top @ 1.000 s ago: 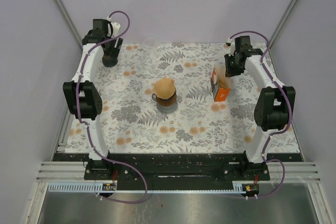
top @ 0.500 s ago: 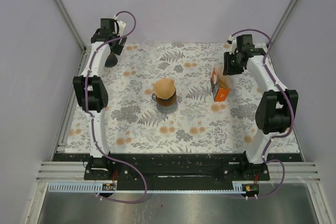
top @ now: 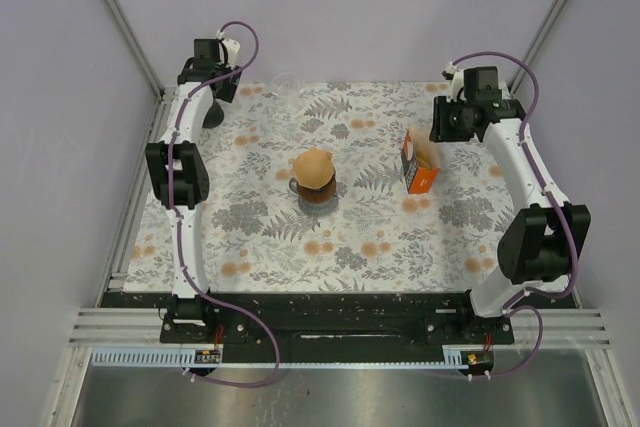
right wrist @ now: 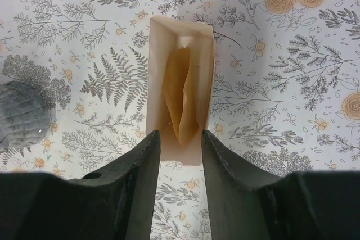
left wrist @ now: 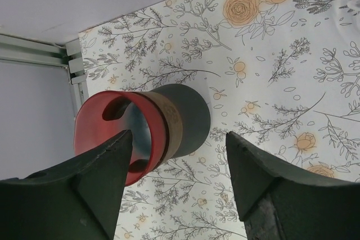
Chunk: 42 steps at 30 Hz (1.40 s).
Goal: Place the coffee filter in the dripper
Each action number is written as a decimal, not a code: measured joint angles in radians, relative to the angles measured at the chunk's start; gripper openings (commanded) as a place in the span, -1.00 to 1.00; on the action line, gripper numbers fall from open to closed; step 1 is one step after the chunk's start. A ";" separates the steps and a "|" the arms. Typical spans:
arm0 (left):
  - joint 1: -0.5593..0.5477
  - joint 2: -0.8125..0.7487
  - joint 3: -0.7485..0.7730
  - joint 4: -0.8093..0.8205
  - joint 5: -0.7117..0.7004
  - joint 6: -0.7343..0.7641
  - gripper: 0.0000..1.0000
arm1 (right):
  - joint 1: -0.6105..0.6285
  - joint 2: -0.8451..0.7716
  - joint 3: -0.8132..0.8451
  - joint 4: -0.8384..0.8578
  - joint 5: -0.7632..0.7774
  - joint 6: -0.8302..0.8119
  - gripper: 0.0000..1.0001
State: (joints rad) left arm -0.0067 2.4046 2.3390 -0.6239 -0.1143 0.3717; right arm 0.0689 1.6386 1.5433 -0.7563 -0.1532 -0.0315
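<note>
The dripper (top: 314,190) stands mid-table with a tan, rounded paper filter (top: 314,164) on top of it. An orange box (top: 419,164) of filters stands to its right. In the right wrist view the box (right wrist: 194,43) is open on top, with tan filters (right wrist: 181,96) inside. My right gripper (top: 452,125) (right wrist: 179,139) is open above the box's near end, holding nothing. My left gripper (top: 215,92) (left wrist: 177,184) is open and empty at the back left corner.
A grey cylinder with a red rim (left wrist: 152,130) lies below my left gripper; it looks dark from above (top: 208,117). A clear glass (top: 287,87) stands at the back. A grey ribbed shape (right wrist: 22,113) shows left of the box. Walls close in on three sides.
My left arm has shifted slightly right, away from the left wall. My right arm has swung outward to the right, its gripper rising behind the box. The dripper and box have not moved.
</note>
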 measured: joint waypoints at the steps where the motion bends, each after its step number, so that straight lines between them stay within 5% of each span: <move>1: 0.000 0.005 0.004 0.004 0.001 -0.003 0.40 | 0.000 -0.006 -0.003 0.000 -0.002 0.000 -0.12; 9: 0.001 0.048 0.010 0.029 -0.003 -0.006 0.23 | -0.001 -0.022 -0.019 0.000 -0.019 0.000 -0.12; 14: 0.001 0.063 0.013 0.045 -0.005 -0.011 -0.48 | -0.001 -0.026 -0.026 0.000 -0.024 0.000 -0.11; 19: 0.002 0.039 -0.028 0.059 0.033 -0.041 -0.99 | -0.001 -0.043 -0.032 -0.001 -0.025 0.000 -0.10; 29: 0.004 -0.232 -0.379 -0.018 0.214 -0.059 -1.00 | -0.001 -0.081 -0.033 -0.005 -0.055 0.004 -0.09; 42: -0.145 -0.837 -1.125 0.035 0.331 0.069 -1.00 | 0.000 -0.133 -0.033 -0.007 -0.105 0.014 -0.08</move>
State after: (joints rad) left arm -0.1516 1.5673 1.2140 -0.5884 0.2169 0.4404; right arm 0.0685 1.5059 1.5101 -0.7635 -0.2584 -0.0170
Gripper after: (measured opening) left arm 0.101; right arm 0.459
